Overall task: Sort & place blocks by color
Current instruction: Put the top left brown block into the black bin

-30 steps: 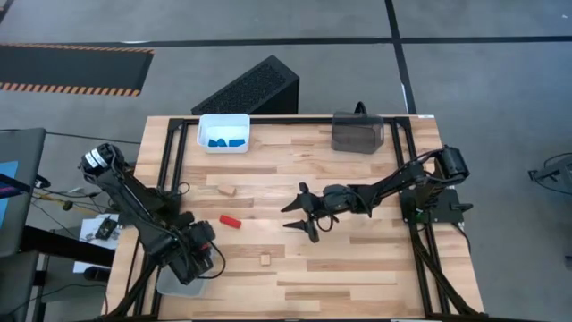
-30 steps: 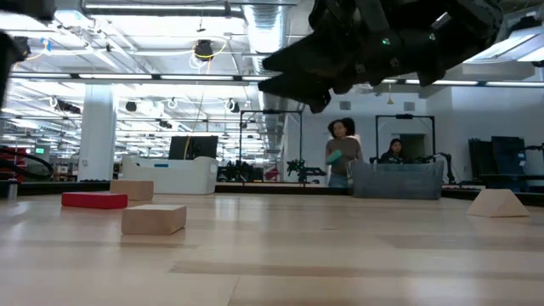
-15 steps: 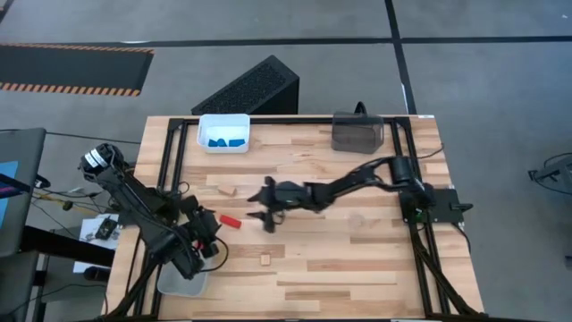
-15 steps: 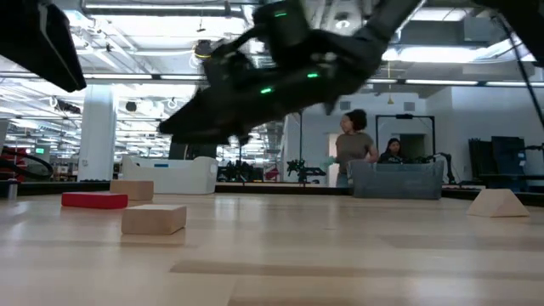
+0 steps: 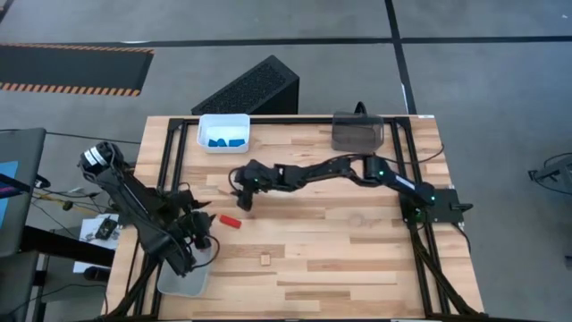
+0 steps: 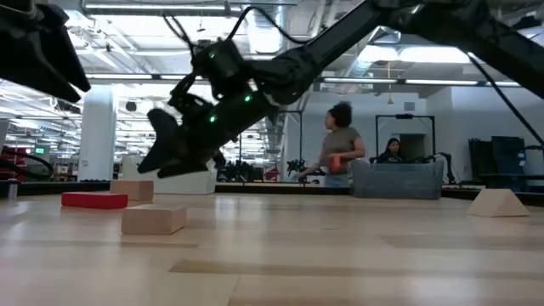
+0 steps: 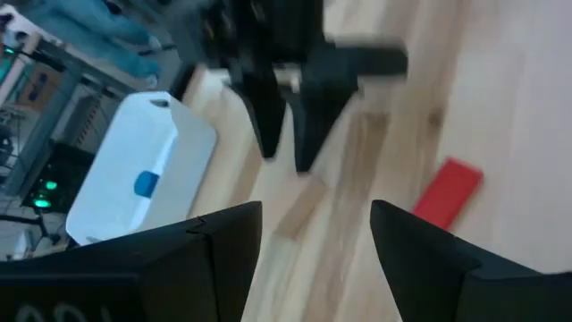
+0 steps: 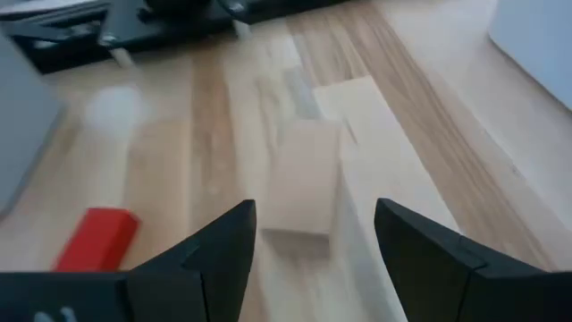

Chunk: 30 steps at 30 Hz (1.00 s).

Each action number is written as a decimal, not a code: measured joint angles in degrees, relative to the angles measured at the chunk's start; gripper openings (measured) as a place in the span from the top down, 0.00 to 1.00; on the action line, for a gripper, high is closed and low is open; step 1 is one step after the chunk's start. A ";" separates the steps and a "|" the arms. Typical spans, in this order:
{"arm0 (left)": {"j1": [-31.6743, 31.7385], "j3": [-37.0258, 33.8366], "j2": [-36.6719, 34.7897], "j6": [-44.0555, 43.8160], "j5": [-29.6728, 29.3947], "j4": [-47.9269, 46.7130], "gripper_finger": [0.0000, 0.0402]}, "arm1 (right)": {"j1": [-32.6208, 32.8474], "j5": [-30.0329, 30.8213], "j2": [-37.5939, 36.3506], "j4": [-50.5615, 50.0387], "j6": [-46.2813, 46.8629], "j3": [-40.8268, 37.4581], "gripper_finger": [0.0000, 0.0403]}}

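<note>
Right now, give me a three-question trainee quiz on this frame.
1. True or false: the right gripper hangs open above the plain wood bar.
2. What lies in the white bin? A) red blocks B) blue blocks C) nothing
3. Fill in: the red block lies on the table between the left gripper and the ____ gripper.

Key: 1 true; 2 B; 3 right.

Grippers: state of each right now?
Left gripper: open, empty, by the table's left edge.
Right gripper: open, empty, hovering over the plain wood block.
</note>
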 joint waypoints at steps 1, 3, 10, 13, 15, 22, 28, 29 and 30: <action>0.00 -0.40 -0.55 -0.94 -1.38 0.01 0.50 | -0.18 -0.04 1.00 -0.34 -0.02 1.34 0.36; 0.00 -0.82 -1.82 -3.13 -4.57 0.00 0.50 | -0.48 -0.89 3.50 -0.40 -0.04 4.12 0.36; 0.54 -0.75 -5.96 -6.36 -13.06 -0.13 0.50 | -0.15 -2.62 6.58 -4.25 -1.42 8.75 0.36; 1.51 -0.02 -7.41 -6.32 -13.23 -0.06 0.50 | -0.03 -0.90 6.45 -4.98 -2.73 8.95 0.36; 2.27 0.60 -8.11 -6.16 -14.71 -0.01 0.50 | -0.10 -0.25 6.38 -5.16 -4.19 8.95 0.37; 7.13 3.64 -9.58 0.62 -19.40 -0.25 0.50 | -0.27 0.25 6.38 -6.91 -4.10 8.95 0.52; 12.20 5.78 -11.98 0.56 -19.66 -0.31 0.50 | -0.24 0.09 4.84 -11.12 -4.04 8.98 0.71; 12.47 5.40 -12.12 -0.10 -19.65 -0.22 0.50 | -0.17 0.05 4.47 -12.39 -4.34 9.01 0.71; 12.50 4.98 -12.17 -0.34 -19.44 -0.58 0.50 | -0.06 0.05 3.75 -14.79 -5.19 8.84 0.71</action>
